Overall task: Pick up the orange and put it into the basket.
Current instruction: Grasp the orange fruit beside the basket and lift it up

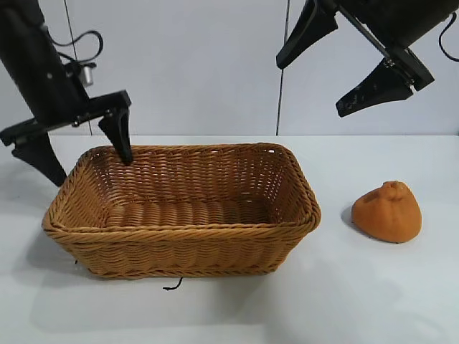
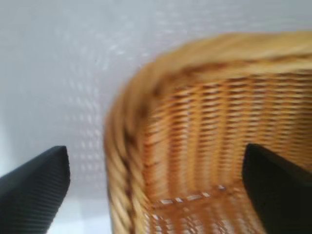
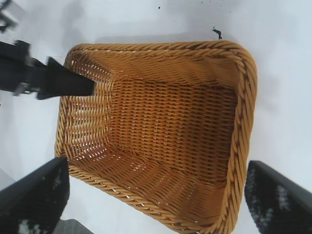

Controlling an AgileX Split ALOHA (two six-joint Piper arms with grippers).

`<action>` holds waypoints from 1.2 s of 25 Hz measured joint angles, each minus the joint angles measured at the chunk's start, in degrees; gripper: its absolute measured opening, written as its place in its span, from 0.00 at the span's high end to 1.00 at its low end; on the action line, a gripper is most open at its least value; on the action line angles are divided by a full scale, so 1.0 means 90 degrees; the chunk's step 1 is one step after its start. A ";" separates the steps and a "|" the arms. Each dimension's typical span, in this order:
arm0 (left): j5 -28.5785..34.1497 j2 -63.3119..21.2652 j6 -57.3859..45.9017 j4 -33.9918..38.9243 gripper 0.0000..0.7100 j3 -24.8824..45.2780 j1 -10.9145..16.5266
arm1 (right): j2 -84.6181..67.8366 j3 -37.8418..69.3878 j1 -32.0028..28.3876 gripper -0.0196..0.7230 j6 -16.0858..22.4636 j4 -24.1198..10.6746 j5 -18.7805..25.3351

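Note:
The orange (image 1: 388, 211) sits on the white table, to the right of the basket (image 1: 183, 233) and apart from it. The tan wicker basket stands empty at centre left. My left gripper (image 1: 84, 155) is open and straddles the basket's far left corner, one finger inside the rim, one outside; the left wrist view shows that corner (image 2: 131, 146) between the fingers. My right gripper (image 1: 320, 77) is open and empty, high above the basket's right end. The right wrist view looks down into the basket (image 3: 239, 97) and shows one left finger (image 3: 63, 82). The orange is out of both wrist views.
The white table (image 1: 373, 287) runs around the basket and the orange. A small dark thread (image 1: 172, 285) lies at the basket's front edge. A pale wall stands behind the arms.

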 joint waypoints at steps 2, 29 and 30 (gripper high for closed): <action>0.0069 -0.0116 -0.0110 0.0276 0.02 0.0000 0.0095 | 0.0000 0.0000 0.0000 0.04 0.0000 0.0000 0.0000; 0.0676 -0.2998 0.0147 0.1152 0.02 0.1432 0.1269 | 0.0000 0.0000 0.0000 0.04 0.0000 -0.0027 0.0000; 0.0681 -0.3326 0.0174 0.1152 0.02 0.1733 0.1269 | 0.0000 0.0000 0.0000 0.04 0.0000 -0.0027 0.0000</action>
